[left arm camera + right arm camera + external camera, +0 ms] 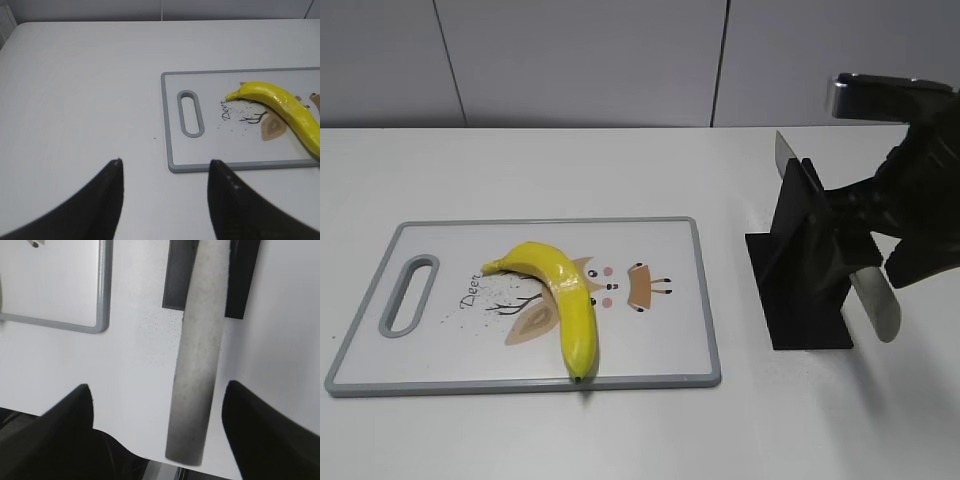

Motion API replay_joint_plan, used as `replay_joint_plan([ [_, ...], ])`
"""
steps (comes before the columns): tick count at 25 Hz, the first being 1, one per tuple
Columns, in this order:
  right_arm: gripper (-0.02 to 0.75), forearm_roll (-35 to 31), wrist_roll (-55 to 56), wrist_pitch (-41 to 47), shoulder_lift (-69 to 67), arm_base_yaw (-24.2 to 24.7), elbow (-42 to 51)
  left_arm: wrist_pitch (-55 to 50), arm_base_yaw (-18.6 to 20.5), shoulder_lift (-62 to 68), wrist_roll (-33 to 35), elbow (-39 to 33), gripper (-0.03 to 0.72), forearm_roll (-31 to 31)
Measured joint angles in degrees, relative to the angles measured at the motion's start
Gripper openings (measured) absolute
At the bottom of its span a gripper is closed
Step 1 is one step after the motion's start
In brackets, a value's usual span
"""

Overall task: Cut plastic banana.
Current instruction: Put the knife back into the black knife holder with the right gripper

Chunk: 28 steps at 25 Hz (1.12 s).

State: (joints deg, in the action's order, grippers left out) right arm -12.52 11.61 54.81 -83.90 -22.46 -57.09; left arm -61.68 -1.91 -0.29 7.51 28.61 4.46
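Note:
The plastic banana (565, 300) is glossy yellow and curved, and lies on the white, grey-rimmed cutting board (660, 340). It also shows in the left wrist view (285, 102). A knife rests in a black stand (805, 270), with its blade tip (782, 155) up and its grey handle (876, 300) sticking out low on the right. My right gripper (855, 255) is open around the handle (197, 365), which lies between the jaws (160, 386) nearer the right finger, with gaps on both sides. My left gripper (166, 161) is open and empty above the table, off the board's handle end.
The board (170, 125) has a slot handle (191, 113) at its left end. The stand's black base (180, 275) sits just right of the board's corner (102, 315). A grey wall runs behind the white table.

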Motion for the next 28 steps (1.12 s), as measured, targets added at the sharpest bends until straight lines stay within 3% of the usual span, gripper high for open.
replay_joint_plan([
  [6,0.633,3.3,-3.5,1.1,11.5,-1.5,3.9,0.0,0.0,0.0,0.0,0.0,0.521,0.0],
  [13,0.611,4.2,-14.9,0.3,30.2,-1.5,13.5,0.0,0.0,0.0,0.0,0.0,0.521,0.0],
  [20,0.591,4.4,-15.8,0.5,50.0,-1.5,24.2,0.0,0.0,0.0,0.0,0.0,0.513,0.0],
  [28,0.588,9.2,-15.0,4.7,68.5,-1.5,28.4,0.0,0.0,0.0,0.0,0.0,0.508,0.0],
])
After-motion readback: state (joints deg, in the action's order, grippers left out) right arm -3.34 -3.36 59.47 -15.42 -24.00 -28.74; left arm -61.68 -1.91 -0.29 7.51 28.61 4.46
